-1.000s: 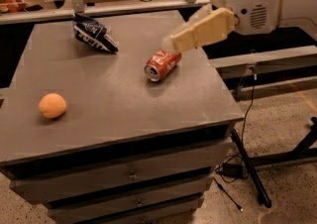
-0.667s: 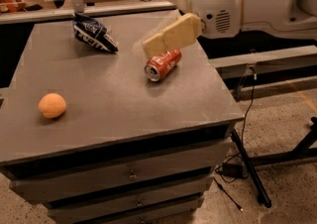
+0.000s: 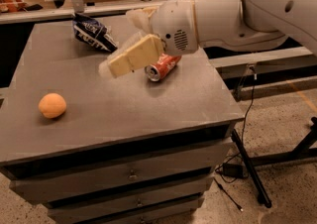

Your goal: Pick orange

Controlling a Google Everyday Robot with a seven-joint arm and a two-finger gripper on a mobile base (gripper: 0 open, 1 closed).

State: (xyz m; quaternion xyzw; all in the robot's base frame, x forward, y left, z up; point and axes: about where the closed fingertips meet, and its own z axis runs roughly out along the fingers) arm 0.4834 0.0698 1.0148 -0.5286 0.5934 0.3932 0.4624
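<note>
Jaws of gripper (image 3: 119,43) are standing apart, gripping nothing, hovering above grey cabinet top (image 3: 198,99) just beside toppled red soda can (image 3: 162,67); orange (image 3: 52,105) is lying well apart, near front edge at view's left; dark snack bag (image 3: 91,32) is lying at rear; white arm (image 3: 237,12) is reaching in from view's right, angling downward.

The grey table (image 3: 148,114) carries the orange (image 3: 52,105) at left; a red can (image 3: 162,68) lying centre-right; a dark bag (image 3: 91,32) at back; the gripper (image 3: 110,67) hovers over its middle.
</note>
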